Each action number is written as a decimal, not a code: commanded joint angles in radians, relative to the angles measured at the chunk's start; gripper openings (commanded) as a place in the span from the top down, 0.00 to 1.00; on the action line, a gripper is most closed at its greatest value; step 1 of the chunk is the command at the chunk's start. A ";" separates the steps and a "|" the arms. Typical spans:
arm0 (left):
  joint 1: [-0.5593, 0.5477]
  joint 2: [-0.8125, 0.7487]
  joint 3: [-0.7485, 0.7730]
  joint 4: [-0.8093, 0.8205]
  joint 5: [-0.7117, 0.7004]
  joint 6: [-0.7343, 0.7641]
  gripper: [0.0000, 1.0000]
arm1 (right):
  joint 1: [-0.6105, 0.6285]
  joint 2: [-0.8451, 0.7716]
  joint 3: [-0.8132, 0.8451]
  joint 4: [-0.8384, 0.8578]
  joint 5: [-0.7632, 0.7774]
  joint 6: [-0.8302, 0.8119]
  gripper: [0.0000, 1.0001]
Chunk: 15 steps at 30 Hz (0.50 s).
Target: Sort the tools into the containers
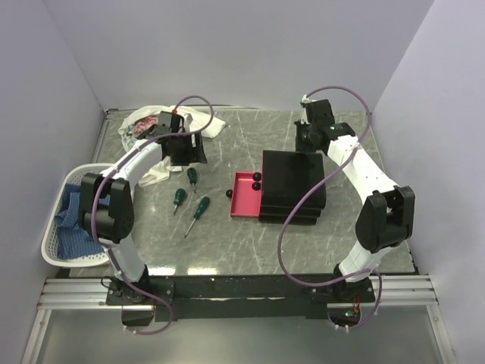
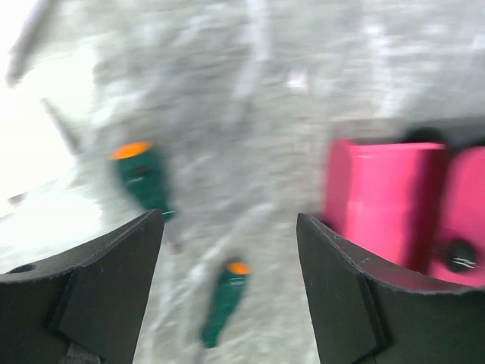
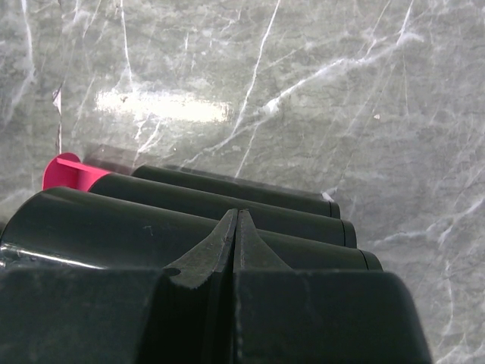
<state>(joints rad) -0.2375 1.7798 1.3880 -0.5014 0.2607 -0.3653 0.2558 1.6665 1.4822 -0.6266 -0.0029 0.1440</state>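
Observation:
Three green-handled screwdrivers lie on the marble table left of the drawer unit: one [image 1: 192, 177] just below my left gripper [image 1: 189, 158], two more [image 1: 179, 197] [image 1: 201, 207] nearer the front. The blurred left wrist view shows two of them [image 2: 144, 178] [image 2: 226, 299] below my left gripper [image 2: 231, 227], which is open with nothing between its fingers. The black drawer unit [image 1: 294, 186] has one pink drawer [image 1: 246, 195] [image 2: 386, 201] pulled out to the left. My right gripper [image 3: 237, 216] is shut and empty at the unit's far edge [image 1: 309, 140], over its black ridged side [image 3: 151, 227].
A white patterned cloth [image 1: 163, 121] lies bunched at the back left, behind the left gripper. A white lattice basket [image 1: 57, 243] with blue cloth [image 1: 76, 220] stands at the left edge. Round black knobs [image 1: 256, 180] [image 1: 229, 194] mark the drawer fronts. Pale grey walls enclose the table.

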 commanded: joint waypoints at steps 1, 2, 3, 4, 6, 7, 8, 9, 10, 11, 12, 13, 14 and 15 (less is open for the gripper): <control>0.026 0.013 0.016 -0.057 -0.175 0.108 0.24 | 0.010 0.035 0.032 -0.144 -0.026 0.002 1.00; 0.027 0.023 0.019 -0.057 -0.185 0.109 0.24 | 0.016 0.038 0.038 -0.147 -0.028 0.000 1.00; 0.029 0.038 0.020 -0.052 -0.189 0.117 0.24 | 0.016 0.042 0.049 -0.145 -0.031 0.000 1.00; 0.032 0.046 0.022 -0.049 -0.190 0.120 0.24 | 0.017 0.045 0.053 -0.144 -0.032 0.003 1.00; 0.032 0.073 0.026 -0.039 -0.198 0.121 0.24 | 0.023 0.050 0.062 -0.143 -0.039 0.005 1.00; 0.032 0.085 0.029 -0.037 -0.198 0.121 0.24 | 0.023 0.052 0.066 -0.143 -0.039 0.006 1.00; 0.030 0.098 0.035 -0.038 -0.199 0.124 0.25 | 0.023 0.053 0.067 -0.145 -0.039 0.006 1.00; 0.030 0.119 0.037 -0.037 -0.208 0.127 0.25 | 0.023 0.055 0.070 -0.145 -0.042 0.006 1.00; 0.030 0.128 0.039 -0.037 -0.209 0.131 0.25 | 0.023 0.055 0.072 -0.147 -0.043 0.006 1.00; 0.030 0.136 0.039 -0.037 -0.206 0.134 0.26 | 0.025 0.056 0.072 -0.147 -0.045 0.006 1.00; 0.030 0.147 0.039 -0.029 -0.198 0.135 0.27 | 0.025 0.055 0.072 -0.148 -0.046 0.006 1.00; 0.029 0.153 0.037 -0.025 -0.189 0.137 0.29 | 0.025 0.055 0.070 -0.145 -0.046 0.005 1.00; 0.029 0.159 0.039 -0.025 -0.184 0.138 0.31 | 0.025 0.053 0.067 -0.145 -0.046 0.005 1.00; 0.026 0.168 0.040 -0.020 -0.178 0.141 0.32 | 0.025 0.052 0.064 -0.145 -0.046 0.003 1.00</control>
<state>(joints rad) -0.2047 1.9343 1.3918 -0.5407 0.0807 -0.2558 0.2600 1.6970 1.5349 -0.6823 -0.0086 0.1436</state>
